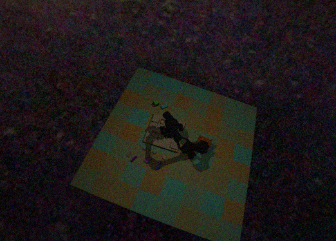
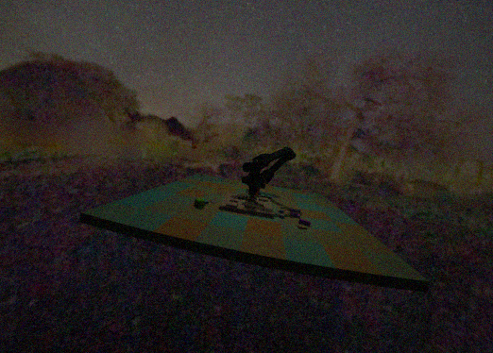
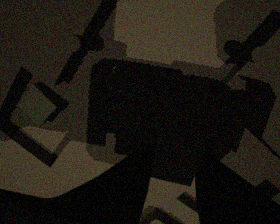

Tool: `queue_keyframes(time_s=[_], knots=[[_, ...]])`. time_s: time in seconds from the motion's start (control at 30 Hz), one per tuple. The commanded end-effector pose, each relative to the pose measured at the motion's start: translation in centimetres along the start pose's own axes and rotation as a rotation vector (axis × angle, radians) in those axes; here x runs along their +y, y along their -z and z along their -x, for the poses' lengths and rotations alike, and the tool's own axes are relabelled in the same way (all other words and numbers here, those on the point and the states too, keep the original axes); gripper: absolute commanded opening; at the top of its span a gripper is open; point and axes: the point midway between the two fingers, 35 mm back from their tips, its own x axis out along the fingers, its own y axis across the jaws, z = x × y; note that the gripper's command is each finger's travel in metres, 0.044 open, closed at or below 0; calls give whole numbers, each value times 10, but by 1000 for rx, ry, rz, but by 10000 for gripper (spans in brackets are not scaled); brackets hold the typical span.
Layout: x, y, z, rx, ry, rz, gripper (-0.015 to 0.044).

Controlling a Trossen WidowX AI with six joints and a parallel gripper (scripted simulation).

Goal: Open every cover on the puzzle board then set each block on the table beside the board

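Observation:
The puzzle board (image 1: 158,140) (image 2: 257,213) (image 3: 55,175) is pale, with dark tracks and rims. My gripper (image 1: 167,133) (image 2: 253,195) (image 3: 175,157) is low over its middle, shut on a dark part that looks like a cover; darkness hides its exact shape. A greenish square (image 3: 35,105) sits within dark corner rims left of the fingers. A green block (image 1: 156,103) (image 2: 200,203) and a light blue block (image 1: 164,106) lie on the table beyond the board. Purple blocks (image 1: 133,158) (image 1: 147,160) and a bluish one (image 1: 158,165) lie off its near side. The arm hides several wells and covers.
The checkered table top (image 1: 193,218) (image 2: 264,237) carries everything. An orange object (image 1: 205,139) is by the arm's base. Dark tracks lie flat on the board on both sides ahead of the fingers. The arm's shadow crosses the board.

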Motion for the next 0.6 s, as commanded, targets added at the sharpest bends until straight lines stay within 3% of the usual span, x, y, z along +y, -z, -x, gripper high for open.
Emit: queue_keyframes(time_s=[0.0, 0.57], knots=[[0, -1, 6, -4, 2, 6, 80], [0, -1, 46, -6, 3, 5, 80]])
